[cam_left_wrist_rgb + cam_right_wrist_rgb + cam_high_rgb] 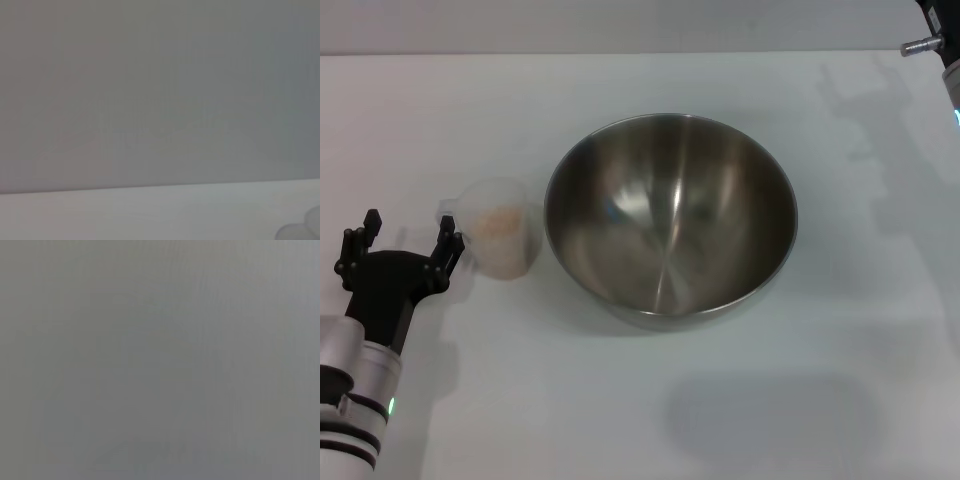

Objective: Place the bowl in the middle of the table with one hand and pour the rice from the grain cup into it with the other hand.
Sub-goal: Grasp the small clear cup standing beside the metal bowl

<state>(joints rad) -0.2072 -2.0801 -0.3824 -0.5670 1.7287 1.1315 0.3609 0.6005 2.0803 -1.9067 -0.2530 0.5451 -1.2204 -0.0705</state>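
Observation:
The bowl (670, 215), a large stainless-steel one, stands upright and empty near the middle of the white table (620, 420). The grain cup (502, 228), clear plastic, stands just left of the bowl, close to its rim. It holds pale beige rice (500, 222). My left gripper (408, 238) is open and empty, low over the table just left of the cup. One of its fingertips (448, 236) is next to the cup's side. A blurred pale edge of the cup (302, 229) shows in the left wrist view. Only part of my right arm (945, 50) shows, at the far right corner.
The table's far edge (620, 53) runs across the back. White tabletop lies in front of and to the right of the bowl. The right wrist view shows only a plain grey surface.

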